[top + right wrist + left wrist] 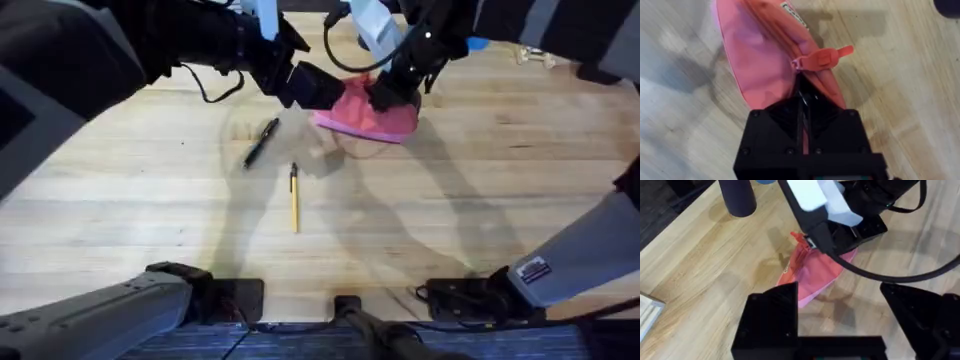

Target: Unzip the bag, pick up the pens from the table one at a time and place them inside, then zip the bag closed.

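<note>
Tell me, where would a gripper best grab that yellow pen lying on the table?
Probably around the middle of the yellow pen, coming straight down from above. It lies flat on the table, pointing roughly toward and away from the arms' bases, so fingers should close across its thin barrel from either side. The black pen lies apart from it, leaving room.

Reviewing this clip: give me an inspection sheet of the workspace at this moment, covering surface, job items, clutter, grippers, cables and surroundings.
Surface: light wooden table, grain visible.
Job's things: pink bag far centre, its zipper pull sticking out; black pen and yellow pen lying apart on the table.
Clutter: dark cylinder and a small light object at the far edge.
Grippers: right gripper shut on the bag's end; left gripper open beside the bag.
Cables: black cable looping off the right arm.
Surroundings: dark floor past the table's near edge.
</note>
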You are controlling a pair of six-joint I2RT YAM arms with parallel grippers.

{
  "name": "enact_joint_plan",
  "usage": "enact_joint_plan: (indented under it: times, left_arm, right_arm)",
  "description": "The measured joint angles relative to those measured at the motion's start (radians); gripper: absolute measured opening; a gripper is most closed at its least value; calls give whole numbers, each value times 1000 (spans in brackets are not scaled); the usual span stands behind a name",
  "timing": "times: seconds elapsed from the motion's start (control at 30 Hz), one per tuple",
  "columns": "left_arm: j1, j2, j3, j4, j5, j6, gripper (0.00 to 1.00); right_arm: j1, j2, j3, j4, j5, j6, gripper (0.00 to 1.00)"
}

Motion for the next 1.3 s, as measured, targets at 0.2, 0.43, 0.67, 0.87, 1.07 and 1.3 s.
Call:
enact_joint_plan:
  times: [0.2, 0.43, 0.67, 0.87, 1.07, 1.3]
  left_arm:
    - [0, 0, 0, 0, 0, 0, 994]
    - [0, 0, 0, 0, 0, 0, 993]
    - [0, 0, 0, 0, 0, 0, 993]
    - [0, 0, 0, -3, 0, 0, 994]
    - [0, 0, 0, -27, -1, 0, 994]
    - [6, 0, 0, -70, -11, 0, 994]
  right_arm:
    - [-5, 0, 0, -5, 1, -7, 996]
    - [-5, 0, 0, -7, 1, -7, 997]
    - [-5, 0, 0, -10, 1, -6, 997]
    - [-5, -12, 1, -32, 0, 1, 997]
    - [-5, -84, 14, -97, -35, 29, 997]
    - [-4, -219, 29, -168, -65, 92, 997]
